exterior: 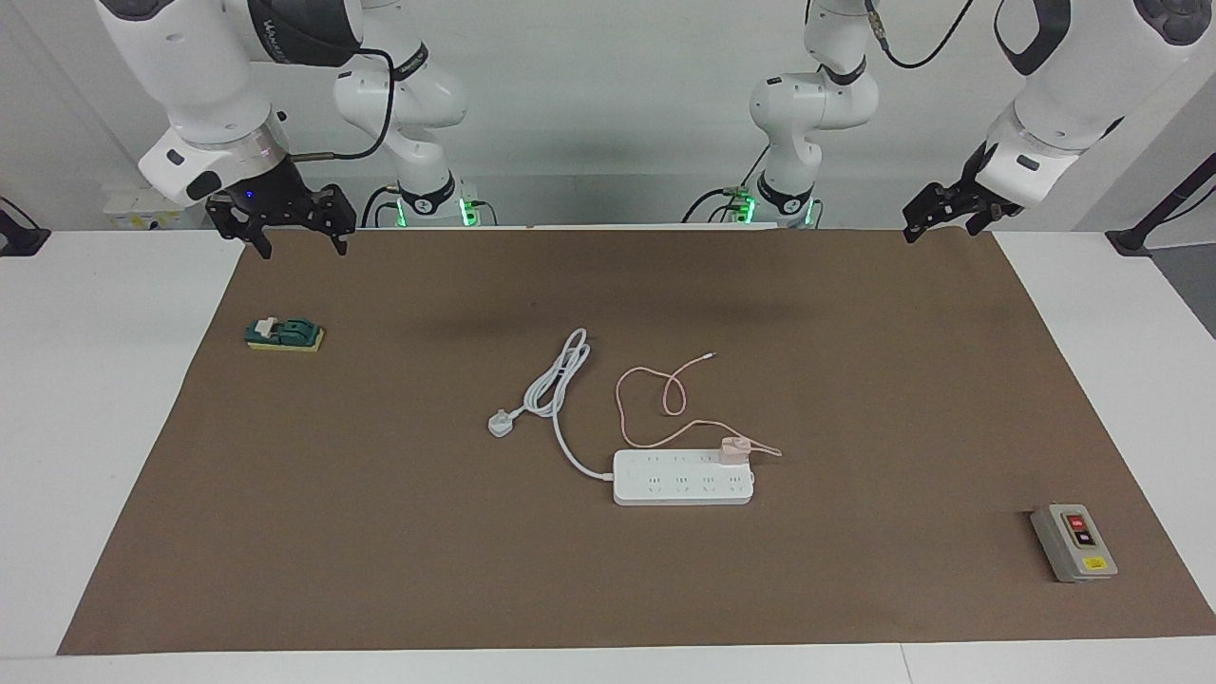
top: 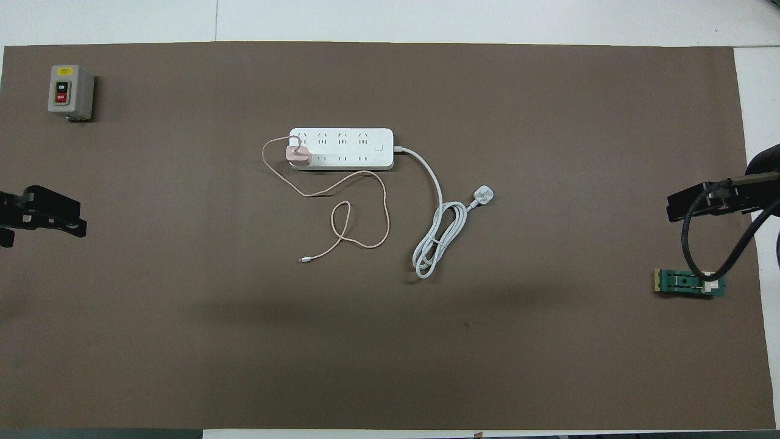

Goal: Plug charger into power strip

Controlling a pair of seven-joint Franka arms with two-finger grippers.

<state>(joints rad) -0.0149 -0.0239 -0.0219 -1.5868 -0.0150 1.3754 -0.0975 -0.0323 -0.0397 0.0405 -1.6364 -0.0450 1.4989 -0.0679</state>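
The small pale pink cube-shaped charger already sits on the flat white power strip, at its end toward the left arm. Both hands, left hand and right hand, hang open and empty, well apart from it; the left seems nearer.

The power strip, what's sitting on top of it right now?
The pink charger sits on the power strip, at the end toward the left arm, in the row nearer the robots. The charger covers its own prongs and that socket.
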